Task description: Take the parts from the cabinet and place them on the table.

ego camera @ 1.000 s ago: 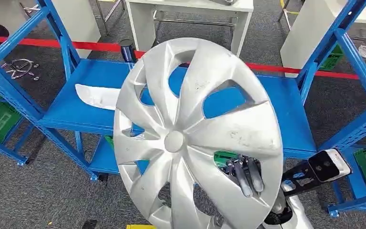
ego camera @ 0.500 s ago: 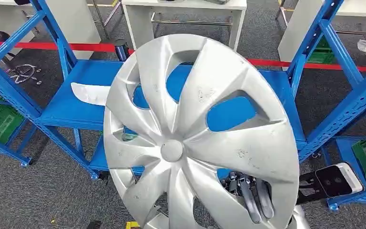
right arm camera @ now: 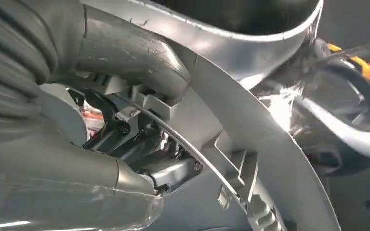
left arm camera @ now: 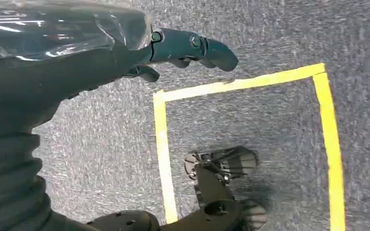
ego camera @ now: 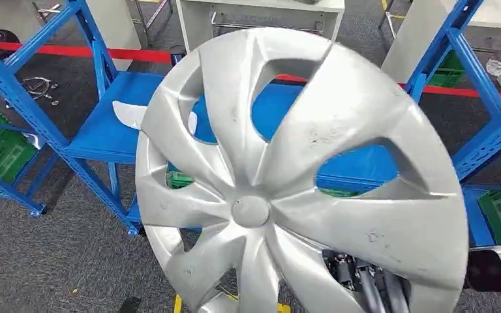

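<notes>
Silver plastic fills the middle of the head view — a large wheel cover (ego camera: 280, 189) with swept spokes, held up tilted in front of the camera. The right hand (ego camera: 365, 280) grips it at about five o'clock on its rim, dark fingers (ego camera: 349, 270) hooked through a spoke opening; in the right wrist view the thick grey thumb (right arm camera: 130, 53) presses on the cover's inner rim (right arm camera: 250, 139) beside its clips. Behind the cover stands a blue shelving rack (ego camera: 104, 130), and on its shelf at about ten o'clock from the cover's hub lies a flat white part (ego camera: 130, 114). A red tape line (ego camera: 130, 55) crosses the grey carpet beyond. The left hand (left arm camera: 183, 50) hangs over carpet marked with yellow tape (left arm camera: 161, 144) — fingers loosely apart, holding nothing.
</notes>
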Motion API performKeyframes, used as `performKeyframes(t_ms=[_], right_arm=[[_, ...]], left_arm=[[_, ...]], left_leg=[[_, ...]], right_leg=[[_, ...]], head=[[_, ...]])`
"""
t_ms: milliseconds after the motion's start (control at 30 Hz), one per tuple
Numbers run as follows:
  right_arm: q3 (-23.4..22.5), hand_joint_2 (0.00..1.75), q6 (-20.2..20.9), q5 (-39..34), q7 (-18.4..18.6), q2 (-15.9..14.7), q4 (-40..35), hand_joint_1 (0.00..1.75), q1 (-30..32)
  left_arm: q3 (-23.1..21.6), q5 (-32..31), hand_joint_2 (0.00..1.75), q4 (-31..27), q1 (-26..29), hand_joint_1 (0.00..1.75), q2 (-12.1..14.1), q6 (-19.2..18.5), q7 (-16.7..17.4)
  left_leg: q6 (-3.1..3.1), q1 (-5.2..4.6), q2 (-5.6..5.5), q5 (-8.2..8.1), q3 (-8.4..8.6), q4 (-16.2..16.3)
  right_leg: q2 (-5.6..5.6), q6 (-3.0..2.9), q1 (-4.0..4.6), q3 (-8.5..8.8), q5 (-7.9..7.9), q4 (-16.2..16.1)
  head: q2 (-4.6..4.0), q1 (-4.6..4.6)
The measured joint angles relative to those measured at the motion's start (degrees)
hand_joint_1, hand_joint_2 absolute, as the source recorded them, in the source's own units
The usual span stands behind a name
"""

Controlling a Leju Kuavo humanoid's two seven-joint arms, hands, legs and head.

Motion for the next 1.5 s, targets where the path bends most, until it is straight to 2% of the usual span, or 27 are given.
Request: performKeyframes(t_ms=[67, 100, 167, 200, 233, 333, 367, 433, 500, 567, 633, 700, 733, 833, 867, 900, 933, 1000, 1067, 1133, 1200, 1233, 1267, 1333, 1400, 1433, 1500], right_arm=[[-0.5, 1.75, 0.3, 2.2, -2.5, 0.0, -0.2, 1.75, 0.3], [-0.8, 1.75, 0.6, 3.6, -3.5, 0.0, -0.4, 1.75, 0.3], [-1.3, 1.75, 1.1, 6.6, -6.1, 0.0, -1.0, 1.75, 0.3], [-1.4, 1.75, 1.2, 7.5, -6.9, 0.0, -1.3, 1.75, 0.2], [-1.4, 1.75, 1.3, 9.0, -8.0, 0.0, -1.6, 1.75, 0.2], [-1.8, 1.75, 1.4, 13.5, -11.6, -0.1, -2.5, 1.75, 0.3], [-1.8, 1.75, 1.4, 14.5, -12.4, -0.1, -2.7, 1.75, 0.3], [-1.8, 1.75, 1.4, 16.1, -13.9, -0.2, -3.2, 1.75, 0.3], [-1.8, 1.75, 1.4, 17.4, -14.9, -0.2, -3.6, 1.75, 0.3], [-1.8, 1.75, 1.4, 18.8, -15.9, -0.2, -3.6, 1.75, 0.3], [-1.8, 1.75, 1.4, 19.4, -16.3, -0.4, -3.6, 1.75, 0.3], [-1.8, 1.75, 1.4, 19.7, -16.5, -0.4, -3.8, 1.75, 0.2], [-1.8, 1.75, 1.4, 19.8, -16.5, -0.4, -4.0, 1.75, 0.2], [-1.7, 1.75, 1.6, 19.8, -16.7, -0.5, -4.0, 1.75, -0.2], [-1.7, 1.75, 1.6, 19.8, -16.8, -0.5, -4.1, 1.75, -0.3], [-1.7, 1.75, 1.6, 19.9, -16.8, -0.7, -4.1, 1.75, -0.4], [-1.7, 1.75, 1.7, 19.9, -16.8, -0.7, -4.1, 1.75, -0.6], [-1.7, 1.75, 1.8, 19.9, -17.0, -1.0, -4.0, 1.75, -0.8], [-1.7, 1.75, 1.8, 19.8, -17.0, -1.2, -3.9, 1.75, -0.8], [-1.7, 1.75, 1.8, 19.8, -17.0, -1.4, -3.8, 1.75, -0.9], [-1.7, 1.75, 1.8, 19.8, -17.0, -1.5, -3.8, 1.75, -1.3], [-1.7, 1.75, 1.8, 19.8, -17.0, -1.6, -3.8, 1.75, -1.6], [-1.7, 1.75, 1.8, 19.8, -17.0, -1.6, -3.9, 1.75, -1.5], [-1.7, 1.75, 1.8, 19.9, -17.1, -1.6, -3.8, 1.75, -1.8], [-1.7, 1.75, 1.7, 19.9, -17.1, -1.6, -3.8, 1.75, -2.1], [-1.6, 1.75, 1.7, 19.9, -17.1, -1.6, -3.8, 1.75, -2.3], [-1.6, 1.75, 1.7, 19.8, -17.2, -1.5, -3.8, 1.75, -2.7]], left_arm=[[0.0, -0.5, 1.75, 0.0, 0.0, 0.0, 0.0, -0.2, 0.1], [0.0, -0.8, 1.75, 0.0, 0.0, 0.0, 0.0, -0.3, 0.2], [-0.2, -1.0, 1.75, 0.0, -0.1, 0.0, 0.0, -0.5, 0.4], [-0.2, -1.1, 1.75, 0.0, -0.2, 0.0, 0.0, -0.5, 0.4], [-0.2, -1.4, 1.75, 0.0, -0.2, 0.0, 0.0, -0.6, 0.4], [-0.3, -1.7, 1.75, 0.0, -0.3, 0.0, 0.1, -1.0, 0.5], [-0.3, -1.8, 1.75, 0.0, -0.2, 0.0, 0.2, -1.1, 0.5], [-0.3, -2.0, 1.75, 0.0, -0.2, 0.0, 0.2, -1.2, 0.5], [-0.3, -2.2, 1.75, 0.0, -0.2, 0.0, 0.3, -1.4, 0.6], [-0.3, -2.3, 1.75, 0.1, -0.2, 0.0, 0.3, -1.6, 0.5], [-0.3, -2.5, 1.75, 0.1, -0.2, 0.0, 0.3, -1.6, 0.6], [-0.3, -2.5, 1.75, 0.1, -0.3, 0.0, 0.5, -1.6, 0.6], [-0.3, -2.5, 1.75, 0.1, -0.4, 0.0, 0.7, -1.6, 0.6], [-0.3, -2.5, 1.75, 0.2, -0.3, 0.0, 0.8, -1.5, 0.5], [-0.3, -2.5, 1.75, 0.2, -0.2, 0.0, 0.9, -1.5, 0.5], [-0.3, -2.5, 1.75, 0.2, -0.3, 0.0, 0.9, -1.5, 0.5], [-0.3, -2.5, 1.75, 0.2, -0.4, 0.0, 0.7, -1.5, 0.5], [-0.2, -2.5, 1.75, 0.2, -0.3, 0.0, 0.7, -1.5, 0.5], [-0.2, -2.5, 1.75, 0.2, -0.3, 0.0, 0.7, -1.5, 0.5], [-0.2, -2.5, 1.75, 0.2, -0.3, 0.0, 0.5, -1.4, 0.5], [-0.2, -2.5, 1.75, 0.2, -0.3, 0.0, 0.5, -1.4, 0.5], [-0.2, -2.5, 1.75, 0.2, -0.3, 0.0, 0.6, -1.4, 0.5], [-0.2, -2.5, 1.75, 0.1, -0.3, 0.0, 0.6, -1.3, 0.5], [-0.2, -2.5, 1.75, 0.1, -0.3, 0.0, 0.5, -1.1, 0.5], [-0.2, -2.4, 1.75, 0.1, -0.2, 0.0, 0.6, -1.0, 0.5], [-0.2, -2.4, 1.75, 0.1, -0.2, 0.0, 0.6, -1.0, 0.5], [0.0, -2.2, 1.75, 0.1, -0.2, 0.0, 0.6, -0.9, 0.6]], left_leg=[[0.0, -0.13, 0.03, 0.63, -1.08, 0.2], [-0.1, -0.13, 0.03, 0.88, -1.56, 0.4], [-0.42, -0.06, -0.02, 1.18, -2.53, 1.1], [-0.58, -0.07, -0.01, 1.27, -2.88, 1.6], [-0.98, -0.34, -0.04, 1.47, -3.33, 1.7], [-2.16, -0.22, -0.06, 2.33, -3.5, 1.9], [-2.47, -0.17, -0.22, 2.32, -3.77, 2.1], [-3.25, 0.26, -0.27, -1.91, -5.29, 5.7], [-3.88, 0.51, -0.26, -7.41, -8.23, 14.6], [-4.04, 0.7, -0.26, -8.89, -9.2, 19.8], [-3.68, 0.69, -0.27, -6.08, -4.91, 14.3], [-2.49, 0.38, -0.41, -3.17, 2.38, 3.4], [-2.0, 0.18, -0.28, -4.53, 3.66, 1.1], [-1.37, -0.59, -0.29, -3.32, 3.1, 1.1], [-0.74, -0.57, -0.24, -2.57, 3.11, 0.2], [-0.55, 0.04, 0.08, -1.58, 3.23, -0.8], [0.07, 0.0, 0.1, -1.11, 2.7, -1.0], [0.21, -0.03, 0.16, -0.32, 1.48, -0.9], [0.11, -0.05, 0.16, 0.49, 0.21, -0.8], [-0.3, 0.11, 0.14, 1.13, -0.78, -0.5], [-0.72, 0.4, 0.14, 1.31, -1.83, 0.6], [-1.13, 0.18, 0.15, 1.32, -2.58, 1.2], [-1.49, 0.05, 0.12, 1.54, -2.82, 1.4], [-2.16, 0.16, -0.01, 2.06, -3.29, 1.9], [-2.77, 0.61, -0.11, 1.77, -3.78, 2.4], [-3.12, 0.66, -0.11, -0.48, -4.47, 4.0], [-3.63, 0.76, -0.1, -5.98, -7.21, 11.9]], right_leg=[[0.0, 0.65, -0.03, -0.55, -1.04, 3.6], [-0.01, 1.18, -0.06, 1.27, -0.25, 1.4], [-0.05, 2.14, -0.11, 8.38, 2.77, -9.8], [-0.08, 1.81, -0.1, 11.13, 2.65, -14.5], [0.12, 0.99, 0.37, 11.34, 3.31, -13.8], [0.16, 0.18, 0.49, 10.41, 3.73, -13.9], [0.12, -0.55, -0.12, 10.04, 4.26, -14.3], [0.06, -1.52, -0.1, 9.57, 4.97, -14.2], [0.04, -1.71, 0.09, 8.67, 5.65, -14.2], [0.05, -1.72, 0.24, 7.77, 6.4, -14.1], [0.11, -1.53, 0.45, 7.12, 6.94, -14.1], [0.15, -1.41, 0.68, 6.89, 7.38, -14.1], [0.09, -0.95, 0.78, 6.63, 7.68, -14.1], [-0.07, -0.01, 0.22, 6.52, 8.51, -14.4], [-0.07, 0.5, 0.52, 6.51, 8.89, -14.8], [-0.05, 0.33, 0.41, 5.96, 8.23, -14.0], [-0.02, -0.08, 0.49, 4.93, 6.24, -12.1], [-0.02, -0.67, 0.33, 1.36, 1.21, -3.3], [-0.03, -0.03, 0.1, -0.53, -0.99, 3.4], [-0.05, 1.42, -0.38, 2.89, 1.01, -0.7], [-0.17, 2.76, -0.87, 9.96, 4.08, -12.1], [0.07, 2.14, -0.59, 11.77, 2.73, -14.5], [0.42, 1.59, -0.35, 10.85, 3.76, -13.8], [0.45, 1.22, -0.32, 10.24, 3.55, -13.6], [0.39, 0.09, -0.69, 9.83, 4.28, -13.8], [0.38, -0.45, -0.63, 9.43, 4.63, -13.8], [0.34, -0.99, -0.44, 8.63, 5.3, -13.7]], head=[[0.0, 0.02], [0.0, 0.0], [0.0, 0.02], [0.0, 0.04], [0.0, -0.02], [0.0, 0.0], [0.0, 0.09], [0.0, -0.13], [0.0, -0.15], [0.0, -0.13], [0.0, -0.13], [0.0, -0.13], [0.0, -0.02], [0.0, -0.15], [0.0, -0.09], [0.0, -0.09], [0.0, 0.04], [0.0, 0.11], [0.0, 0.11], [0.0, 0.09], [0.0, 0.13], [0.0, 0.2], [0.0, 0.0], [0.0, 0.02], [0.0, 0.15], [0.0, 0.02], [0.0, 0.04]])
